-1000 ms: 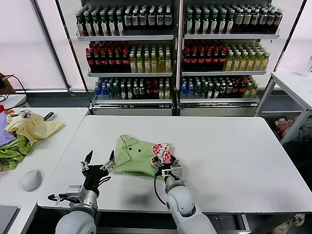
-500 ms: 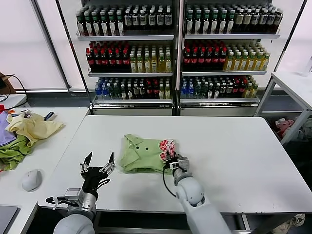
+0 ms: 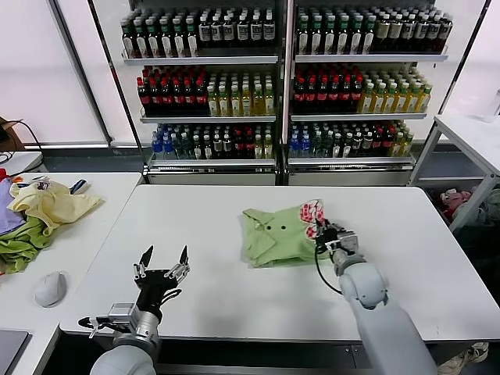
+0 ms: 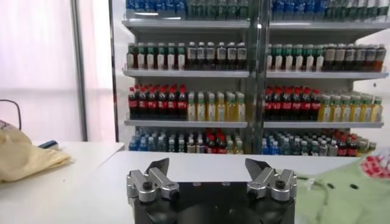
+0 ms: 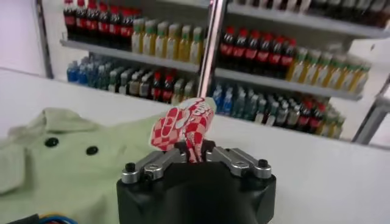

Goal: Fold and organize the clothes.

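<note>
The clothes, a light yellow-green polo shirt (image 3: pixel 275 236), lie folded on the white table (image 3: pixel 195 226) right of centre, collar and small buttons facing left. My right gripper (image 3: pixel 326 233) is shut on the shirt's red-and-white printed patch (image 3: pixel 312 214) at its right edge; in the right wrist view the patch (image 5: pixel 183 126) stands pinched between the fingers with the green cloth (image 5: pixel 67 164) spread beyond. My left gripper (image 3: pixel 163 264) hovers open and empty near the table's front left, well apart from the shirt, whose edge (image 4: pixel 347 195) shows at one side of the left wrist view.
A side table at the left holds a pale yellow garment (image 3: pixel 51 201), a darker olive-green cloth (image 3: pixel 17 242) and a grey mouse (image 3: pixel 49 288). Bottle shelves (image 3: pixel 273 78) stand behind the table. Another white table (image 3: pixel 473 141) stands at the far right.
My right gripper has closed on the patch and dragged the shirt to the right across the table. The left gripper has stayed open, shifting only slightly.
</note>
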`<move>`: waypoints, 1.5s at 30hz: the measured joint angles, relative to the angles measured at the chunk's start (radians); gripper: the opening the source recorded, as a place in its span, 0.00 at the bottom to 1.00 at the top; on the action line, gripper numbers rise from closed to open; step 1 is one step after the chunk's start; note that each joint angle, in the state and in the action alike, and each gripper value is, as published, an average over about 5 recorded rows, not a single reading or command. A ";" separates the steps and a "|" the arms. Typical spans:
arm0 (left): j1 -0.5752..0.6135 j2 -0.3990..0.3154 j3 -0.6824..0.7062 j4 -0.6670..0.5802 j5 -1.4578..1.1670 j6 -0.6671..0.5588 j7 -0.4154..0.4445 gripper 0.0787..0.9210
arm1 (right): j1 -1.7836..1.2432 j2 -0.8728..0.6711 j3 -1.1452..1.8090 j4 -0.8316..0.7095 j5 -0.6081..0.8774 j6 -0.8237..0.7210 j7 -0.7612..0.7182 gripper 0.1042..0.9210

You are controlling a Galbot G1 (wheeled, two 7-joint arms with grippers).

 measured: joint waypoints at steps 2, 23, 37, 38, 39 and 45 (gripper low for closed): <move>0.002 -0.002 0.002 -0.004 0.003 0.000 0.003 0.88 | -0.021 -0.012 0.025 0.018 -0.005 0.032 -0.005 0.35; 0.034 -0.019 0.024 -0.058 0.032 0.004 0.032 0.88 | -0.399 -0.026 0.268 0.361 0.052 0.233 0.004 0.88; 0.067 -0.023 0.018 -0.116 0.039 0.005 0.065 0.88 | -0.528 -0.007 0.317 0.464 0.076 0.250 0.010 0.88; 0.068 -0.023 0.018 -0.118 0.039 0.005 0.068 0.88 | -0.531 -0.006 0.319 0.467 0.075 0.254 0.012 0.88; 0.069 -0.024 0.018 -0.121 0.040 0.005 0.070 0.88 | -0.535 -0.006 0.320 0.470 0.073 0.257 0.015 0.88; 0.072 -0.023 0.013 -0.131 0.041 0.004 0.082 0.88 | -0.552 -0.006 0.329 0.487 0.052 0.275 0.041 0.88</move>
